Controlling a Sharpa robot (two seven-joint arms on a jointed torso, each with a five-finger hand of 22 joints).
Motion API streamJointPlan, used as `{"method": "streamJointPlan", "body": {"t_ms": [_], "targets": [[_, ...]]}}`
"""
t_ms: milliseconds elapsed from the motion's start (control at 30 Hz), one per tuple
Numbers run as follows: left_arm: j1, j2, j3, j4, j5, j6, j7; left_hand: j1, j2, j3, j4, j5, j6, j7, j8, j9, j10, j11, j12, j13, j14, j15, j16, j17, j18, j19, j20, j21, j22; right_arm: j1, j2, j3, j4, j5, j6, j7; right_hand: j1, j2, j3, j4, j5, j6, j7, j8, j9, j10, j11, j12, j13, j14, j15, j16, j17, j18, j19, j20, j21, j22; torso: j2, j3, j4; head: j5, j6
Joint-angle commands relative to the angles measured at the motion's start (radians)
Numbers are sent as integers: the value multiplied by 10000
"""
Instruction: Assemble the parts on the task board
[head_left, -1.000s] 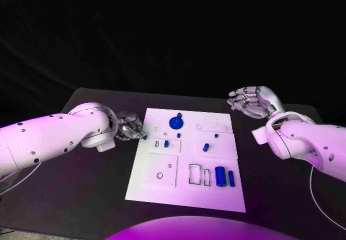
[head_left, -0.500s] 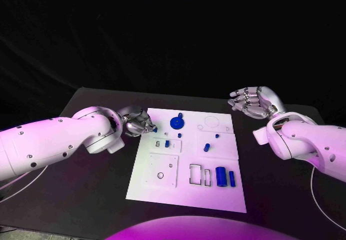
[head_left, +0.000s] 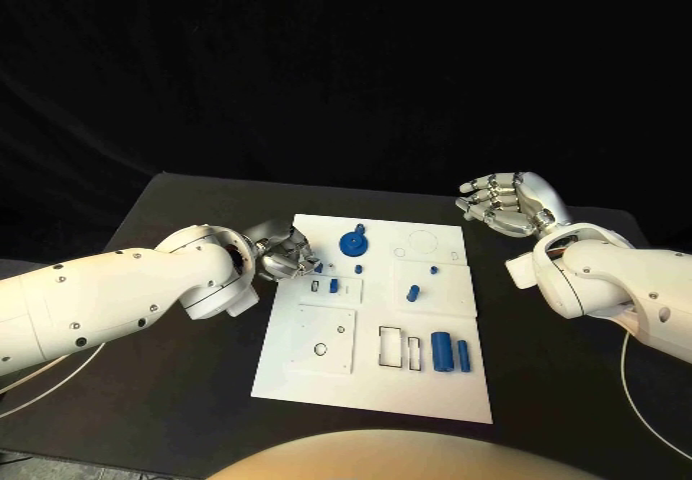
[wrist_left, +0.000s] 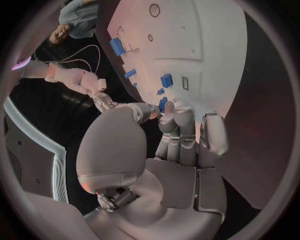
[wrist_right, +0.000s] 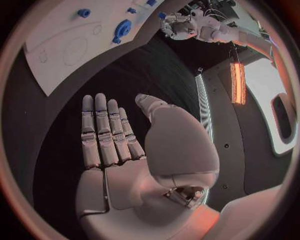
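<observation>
The flat white plastic task board (head_left: 378, 318) is lying mid-counter, carrying small glossy blue parts: a round toothed gear (head_left: 353, 243) just ahead of the left hand (head_left: 284, 252), short pegs (head_left: 333, 286) beside its fingertips, and blocky cylinders (head_left: 441, 353) well off toward the near right. Over the last second the left hand has been creeping from the board's edge in over its upper left corner, so placing the small blue part it holds is likely coming. Its silver fingers (wrist_left: 178, 120) are curling in together; they are pinching that part. The right hand (head_left: 503, 203) is staying raised over the matte black counter (head_left: 188, 370), fingers apart, holding nothing
</observation>
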Motion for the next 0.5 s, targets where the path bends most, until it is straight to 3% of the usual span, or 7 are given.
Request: {"method": "streamJointPlan", "body": {"t_ms": [33, 500], "targets": [[-20, 87, 5, -32, -426, 494, -861, -65, -97, 1781, -1684, 28, 190, -84, 32, 579, 87, -4, 50, 15, 34, -44, 17, 6, -98, 56, -29, 72, 11, -8, 11, 0, 6, -33, 150, 12, -98, 17, -37, -1, 67, 34, 325, -42, -14, -41, 32, -42, -14, 33, 18, -31, -9, 106, 45, 34, -64, -8, 5, 3, 0, 11, -23], [-31, 218, 7, -85, -1127, 909, -1609, -251, -166, 2006, -1861, 27, 257, -102, 74, 539, 171, -23, 94, 83, 44, -61, 23, 13, -119, 123, -42, 145, 123, -12, 28, -2, 2, -29, 150, 14, -98, 17, -37, -1, 67, 34, 325, -42, -14, -41, 32, -42, -14, 33, 18, -31, -9, 106, 45, 34, -64, -8, 8, 4, -3, 5, -68]]}}
